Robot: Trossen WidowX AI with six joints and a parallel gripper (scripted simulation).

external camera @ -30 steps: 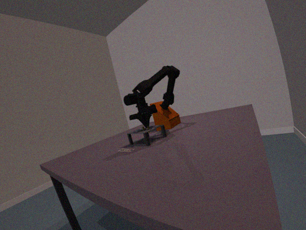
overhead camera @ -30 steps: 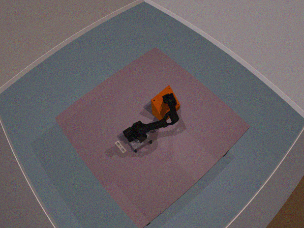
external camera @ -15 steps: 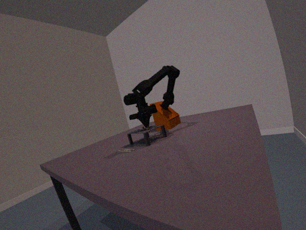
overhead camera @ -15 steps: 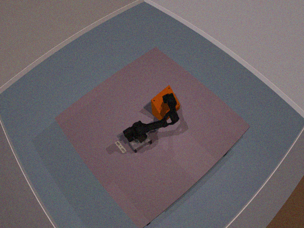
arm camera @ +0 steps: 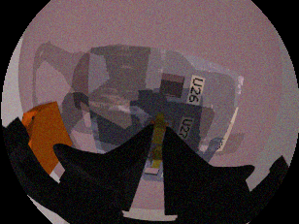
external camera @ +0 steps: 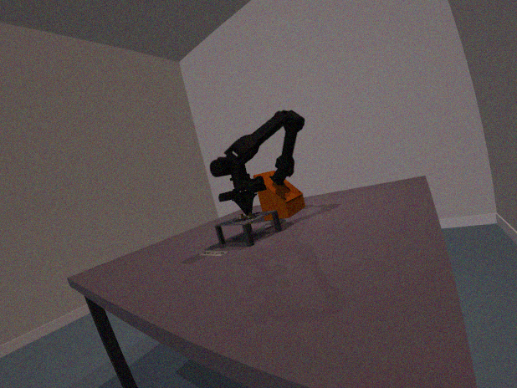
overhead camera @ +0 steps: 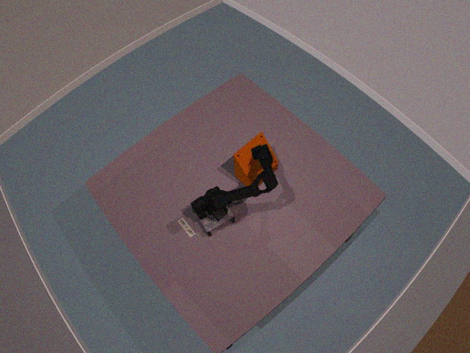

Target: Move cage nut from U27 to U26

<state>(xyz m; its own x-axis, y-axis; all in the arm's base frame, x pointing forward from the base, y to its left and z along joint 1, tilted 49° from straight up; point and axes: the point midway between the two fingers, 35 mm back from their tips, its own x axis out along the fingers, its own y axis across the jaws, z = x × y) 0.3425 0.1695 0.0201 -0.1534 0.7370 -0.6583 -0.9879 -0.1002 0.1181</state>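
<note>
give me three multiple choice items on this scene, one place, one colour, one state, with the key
1. Where is the U26 label?
A) beside the square hole
B) on the orange block
C) on a table leg

2. What colour is the block under the arm's base?
A) green
B) orange
C) white

3. How is the hand?
A) wide open
B) shut on nothing
C) shut on a cage nut

1 A: the label sits right by the hole.
2 B: the block looks orange.
3 C: the hand's fingers pinch the yellowish nut.
</note>
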